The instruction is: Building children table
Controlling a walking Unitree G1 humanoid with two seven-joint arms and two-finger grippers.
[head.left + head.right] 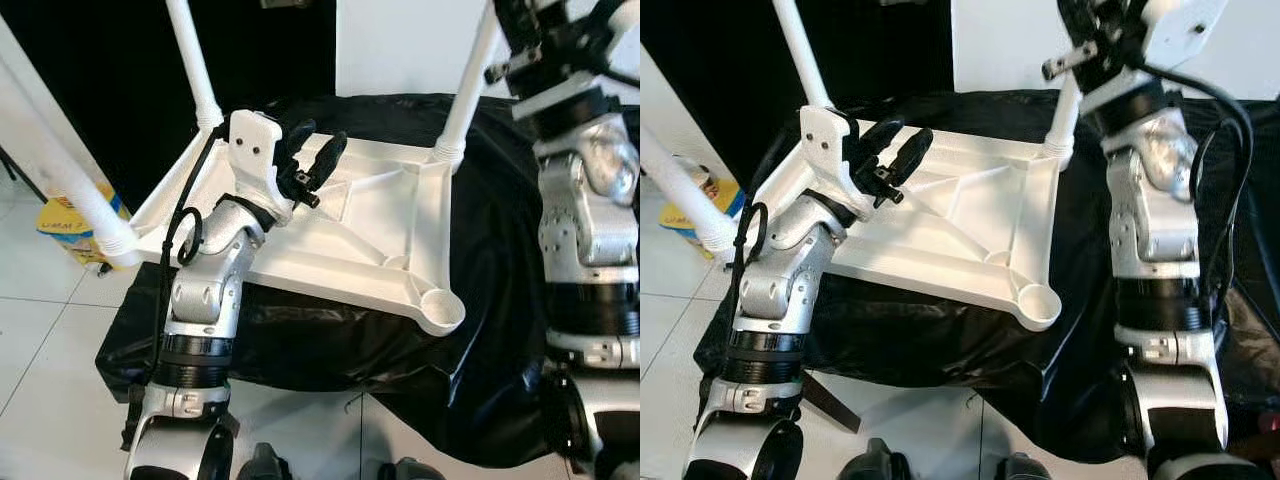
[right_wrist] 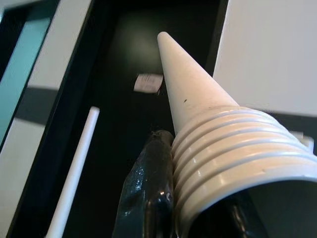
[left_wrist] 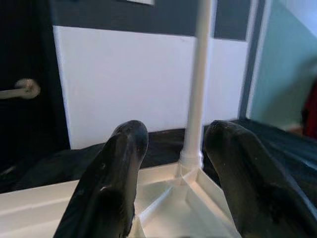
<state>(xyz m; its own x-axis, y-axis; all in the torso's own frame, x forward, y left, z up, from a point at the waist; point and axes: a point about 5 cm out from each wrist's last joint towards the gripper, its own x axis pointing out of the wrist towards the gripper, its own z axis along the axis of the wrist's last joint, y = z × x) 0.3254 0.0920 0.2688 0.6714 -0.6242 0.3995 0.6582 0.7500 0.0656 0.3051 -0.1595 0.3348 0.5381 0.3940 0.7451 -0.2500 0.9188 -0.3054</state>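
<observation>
White plastic tabletop (image 1: 340, 230) lies upside down on black sheeting (image 1: 480, 330). Left end effector (image 1: 312, 168) hovers released above it. Right end effector (image 2: 198, 198) grips a loose threaded leg (image 2: 208, 124).

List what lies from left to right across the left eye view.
Yellow box → near-left table leg → left end effector → empty corner socket → right arm.

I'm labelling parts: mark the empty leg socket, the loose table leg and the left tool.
empty leg socket (image 1: 441, 303), left eye view, round corner cup.
loose table leg (image 2: 198, 106), right wrist view, tapered shaft.
left tool (image 1: 312, 150), left eye view, between fingertips.
</observation>
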